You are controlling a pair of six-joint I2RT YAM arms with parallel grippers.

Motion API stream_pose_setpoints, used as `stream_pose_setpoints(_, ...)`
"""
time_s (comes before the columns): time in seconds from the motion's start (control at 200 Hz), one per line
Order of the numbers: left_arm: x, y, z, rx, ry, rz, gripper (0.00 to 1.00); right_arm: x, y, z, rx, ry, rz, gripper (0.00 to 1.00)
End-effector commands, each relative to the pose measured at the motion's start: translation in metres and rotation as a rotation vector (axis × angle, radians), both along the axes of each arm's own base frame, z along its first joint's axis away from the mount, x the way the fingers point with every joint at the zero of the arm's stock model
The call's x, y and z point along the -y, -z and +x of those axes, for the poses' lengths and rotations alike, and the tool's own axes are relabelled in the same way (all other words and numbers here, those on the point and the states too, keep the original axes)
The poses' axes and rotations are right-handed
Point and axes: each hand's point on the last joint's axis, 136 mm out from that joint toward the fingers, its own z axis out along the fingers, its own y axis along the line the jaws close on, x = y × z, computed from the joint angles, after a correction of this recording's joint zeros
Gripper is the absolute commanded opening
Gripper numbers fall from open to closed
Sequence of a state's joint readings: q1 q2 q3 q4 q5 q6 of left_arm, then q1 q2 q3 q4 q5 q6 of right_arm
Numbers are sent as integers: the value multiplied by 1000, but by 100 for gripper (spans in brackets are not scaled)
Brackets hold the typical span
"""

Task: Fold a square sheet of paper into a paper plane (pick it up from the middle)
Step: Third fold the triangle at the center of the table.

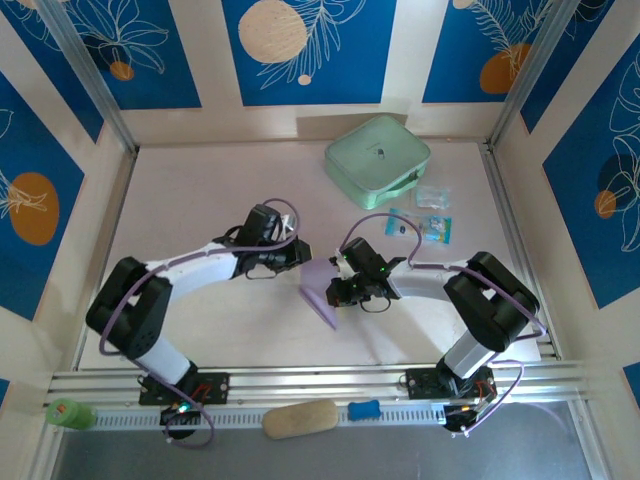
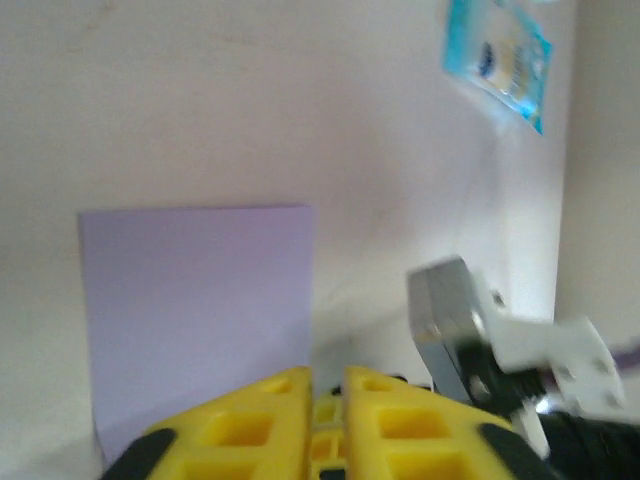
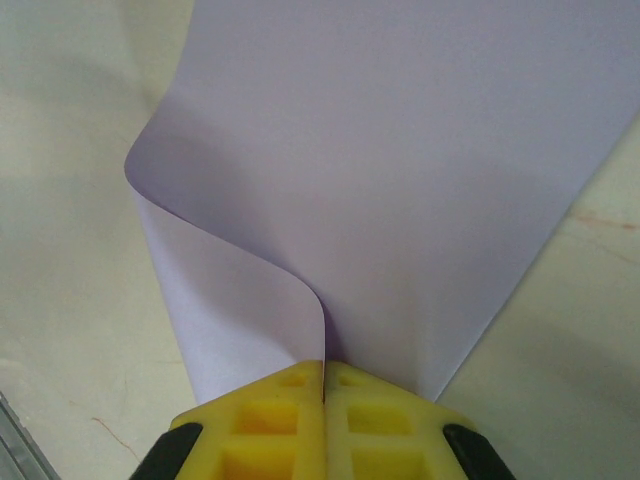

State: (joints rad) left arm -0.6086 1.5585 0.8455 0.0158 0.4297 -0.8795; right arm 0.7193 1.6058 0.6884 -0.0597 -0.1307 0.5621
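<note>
R jaws clamped on sheet (image 3: 400, 150) edge; L jaws closing, empty. Prob. folding step; next, L must shut, press fold down.

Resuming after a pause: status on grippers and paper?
Right gripper shut on the square sheet of paper, one edge curled. Left gripper closing, facing it. Mint-green case, blue packets well clear.

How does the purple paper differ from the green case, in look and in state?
The paper is a thin lavender sheet; the case is thick and mint green. The paper is curled and pinched in the right pincer; the case lies flat at the far side of the table, untouched. Both have plain pastel colours.
</note>
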Motion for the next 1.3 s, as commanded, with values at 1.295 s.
stream_pose_setpoints(1.295, 5, 94, -69, -175, -9, 16, 0, 10, 11, -7, -35, 17, -47, 3)
